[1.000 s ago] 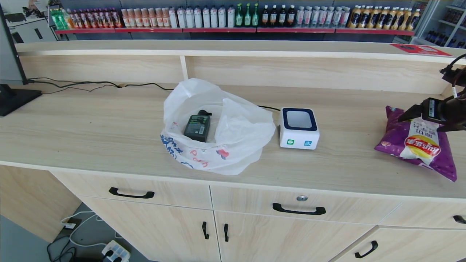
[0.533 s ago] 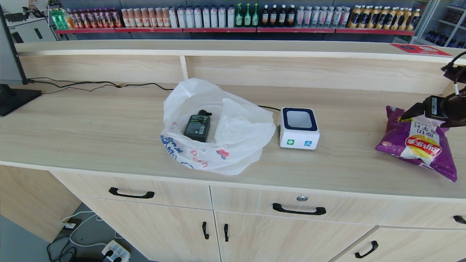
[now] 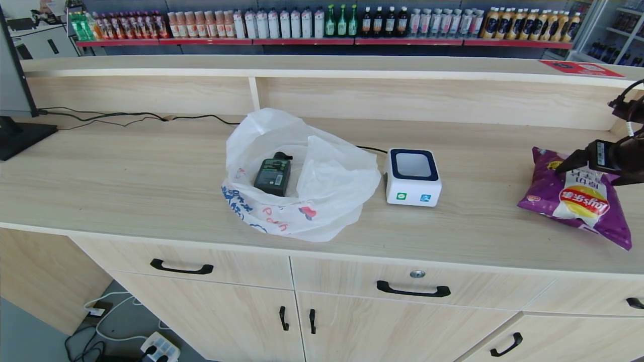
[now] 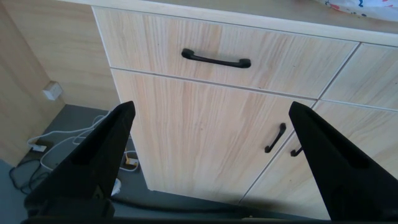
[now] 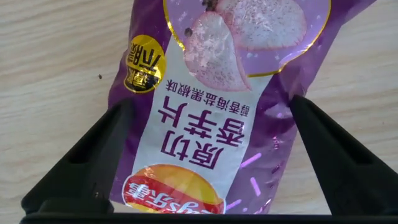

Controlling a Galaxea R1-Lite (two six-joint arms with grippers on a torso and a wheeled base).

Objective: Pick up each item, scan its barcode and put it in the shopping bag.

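Observation:
A purple chip bag [image 3: 578,201] lies flat at the counter's far right. My right gripper [image 3: 588,174] hovers just over its far end, open, with one finger on each side of the bag [image 5: 211,118] and nothing held. The white shopping bag [image 3: 322,201] sits open mid-counter with a dark green item [image 3: 272,175] inside it. A white barcode scanner [image 3: 412,177] stands just right of the bag. My left gripper [image 4: 211,168] hangs open below the counter, facing the cupboard front.
A raised wooden ledge [image 3: 322,68] runs along the back of the counter. A monitor base [image 3: 20,136] and cables occupy the far left. Drawer and door handles [image 4: 216,60] face the left gripper. Bare counter lies between scanner and chip bag.
The right gripper shifted slightly sideways over the chip bag's far end. Bag, scanner and shopping bag stayed in place.

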